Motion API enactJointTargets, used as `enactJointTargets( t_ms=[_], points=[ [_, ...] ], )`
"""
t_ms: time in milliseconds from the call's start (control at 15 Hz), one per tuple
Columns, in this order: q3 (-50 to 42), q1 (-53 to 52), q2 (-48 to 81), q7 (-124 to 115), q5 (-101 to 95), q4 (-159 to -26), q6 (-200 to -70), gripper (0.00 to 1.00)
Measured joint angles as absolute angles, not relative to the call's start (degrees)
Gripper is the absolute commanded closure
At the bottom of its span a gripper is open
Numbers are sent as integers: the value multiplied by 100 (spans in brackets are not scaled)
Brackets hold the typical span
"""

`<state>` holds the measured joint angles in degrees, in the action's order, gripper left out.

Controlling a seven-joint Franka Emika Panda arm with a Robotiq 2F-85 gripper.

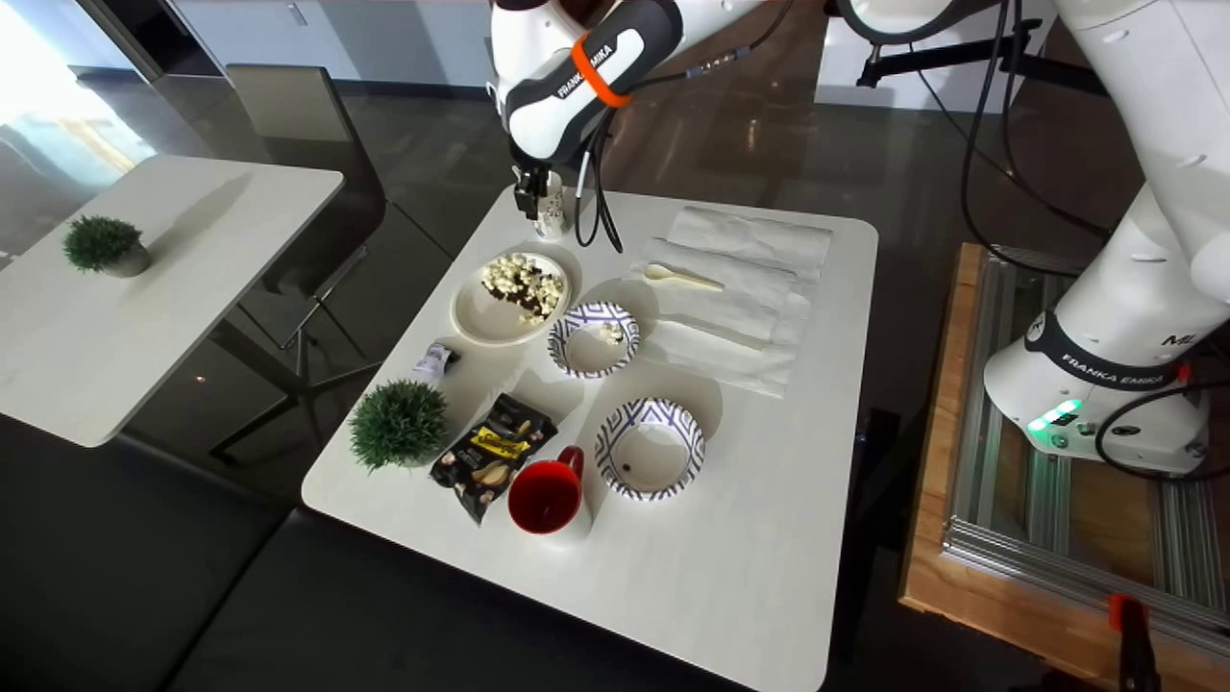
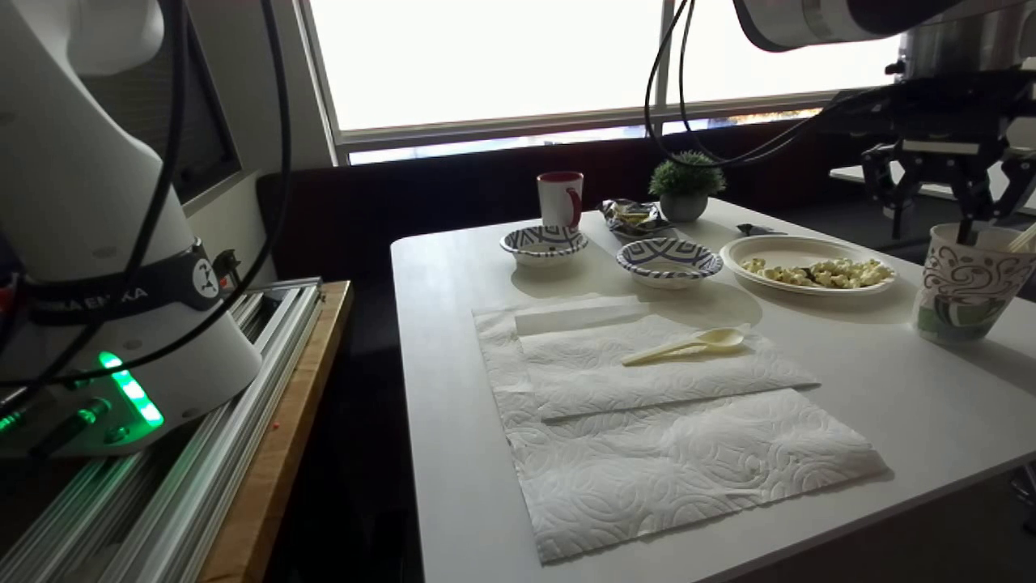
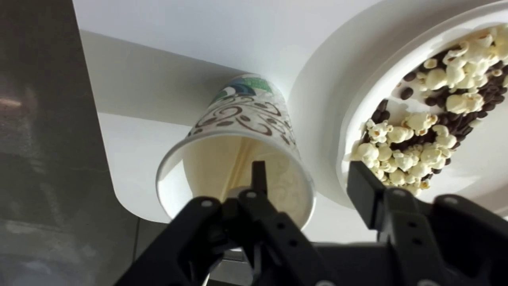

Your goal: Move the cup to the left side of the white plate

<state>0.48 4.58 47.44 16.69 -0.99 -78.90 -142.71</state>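
The cup is a paper cup with brown swirls and a green-blue base band. It stands upright near a table corner, in both exterior views (image 1: 551,219) (image 2: 963,283) and the wrist view (image 3: 250,111). Pale thin sticks (image 3: 240,165) stand inside it. The white plate (image 1: 476,322) is round, with popcorn and dark beans on it. It lies close beside the cup, apart from it, and shows in the wrist view (image 3: 476,171). My gripper (image 3: 309,174) is open and empty. One finger is over or inside the cup's mouth. The other is outside the cup, on the plate side.
Two blue-patterned bowls (image 1: 567,360) (image 1: 650,457) stand mid-table. A red-handled mug (image 1: 548,500), a black snack bag (image 1: 495,447), a plant (image 1: 399,423) and a small wrapper (image 1: 432,363) are also there. Paper towels (image 1: 711,370) carry a spoon (image 1: 677,277). The table edge is near the cup.
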Motion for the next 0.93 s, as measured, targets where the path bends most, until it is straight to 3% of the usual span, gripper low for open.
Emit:
enactJointTargets(
  t_ms=[200,467,533,933],
  points=[
    [54,457,4776,1759,-99,-7848,-14310,94],
    [55,448,4774,1733,-99,-7837,-14308,100],
    [55,442,4765,1705,-99,-7837,-14291,96],
    [36,373,4501,1390,-99,-7871,-14063,96]
  ],
)
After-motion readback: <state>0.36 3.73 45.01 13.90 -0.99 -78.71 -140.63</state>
